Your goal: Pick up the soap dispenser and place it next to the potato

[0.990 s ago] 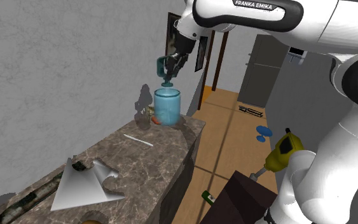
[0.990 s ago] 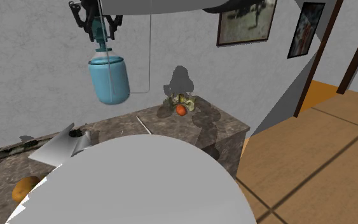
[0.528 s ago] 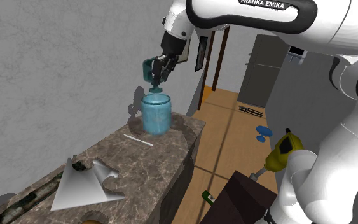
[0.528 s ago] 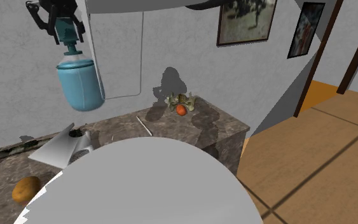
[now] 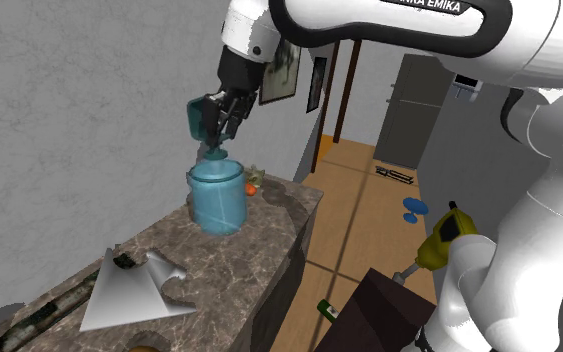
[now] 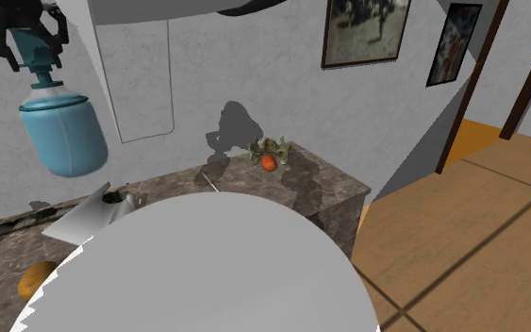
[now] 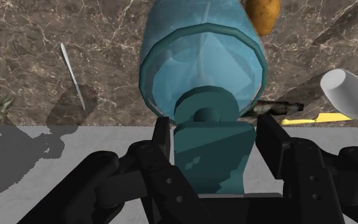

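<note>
The gripper [image 7: 214, 137] holds the soap dispenser [image 7: 203, 70] by its teal pump head. The fingers [image 7: 160, 137] are closed partway, one against each side of the head, with nothing else between them. The blue body hangs below the grip, clear of the marbled surface [image 5: 259, 240]. In the shoulder view the dispenser is in the air over the far half of that surface. The potato [image 7: 262, 14] lies on the surface just past the base of the body and is partly hidden behind it in the wrist view. The step in hand is judged to be the carry toward the potato, with lowering and release not yet done. Handling notes, as judgement: the body looks rigid and smooth, and it is much wider than the head. The grip sits high and on a narrow part. The body can therefore swing or pivot between the fingers under quick motion. How full it is cannot be told, so treat it as heavy. The flat sides of the pump head suit the hold better than the rounded body, which looks too broad for the fingers. Set it down upright beside the potato without touching it. A small orange-red fruit [image 5: 252, 188] and a thin white rod [image 7: 72, 75] lie well apart from the potato.
</note>
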Controlling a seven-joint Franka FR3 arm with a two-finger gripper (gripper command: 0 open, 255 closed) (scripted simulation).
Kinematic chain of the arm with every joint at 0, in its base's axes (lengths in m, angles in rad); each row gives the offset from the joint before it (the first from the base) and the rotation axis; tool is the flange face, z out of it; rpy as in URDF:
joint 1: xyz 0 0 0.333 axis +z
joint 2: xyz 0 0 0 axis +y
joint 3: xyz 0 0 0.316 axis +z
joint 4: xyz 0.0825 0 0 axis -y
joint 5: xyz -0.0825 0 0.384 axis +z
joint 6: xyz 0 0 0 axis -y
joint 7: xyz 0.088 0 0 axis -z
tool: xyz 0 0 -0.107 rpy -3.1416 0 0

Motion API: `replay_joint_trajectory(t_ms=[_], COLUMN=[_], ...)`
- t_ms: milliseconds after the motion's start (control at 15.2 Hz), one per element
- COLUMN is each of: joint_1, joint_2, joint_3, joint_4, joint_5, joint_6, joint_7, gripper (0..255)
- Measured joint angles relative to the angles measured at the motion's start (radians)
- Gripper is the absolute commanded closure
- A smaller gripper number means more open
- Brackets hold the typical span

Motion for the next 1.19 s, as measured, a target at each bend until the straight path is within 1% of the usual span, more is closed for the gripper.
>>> replay_joint_trajectory(t_ms=[198,264,462,726,1188], joint_1=[0.03,0.036,0.042,0.042,0.042], joint_2=[0.051,0.053,0.046,0.024,0.01], joint_3=[0.044,0.052,0.06,0.06,0.059], joint_4=[0.07,0.069,0.024,-0.059,-0.169], joint_5=[-0.022,-0.026,-0.029,-0.027,-0.027], joint_6=[-0.023,-0.021,0.016,0.077,0.172], joint_7=[0.074,0.089,0.108,0.112,0.118], gripper=[255,255,255,255,255])
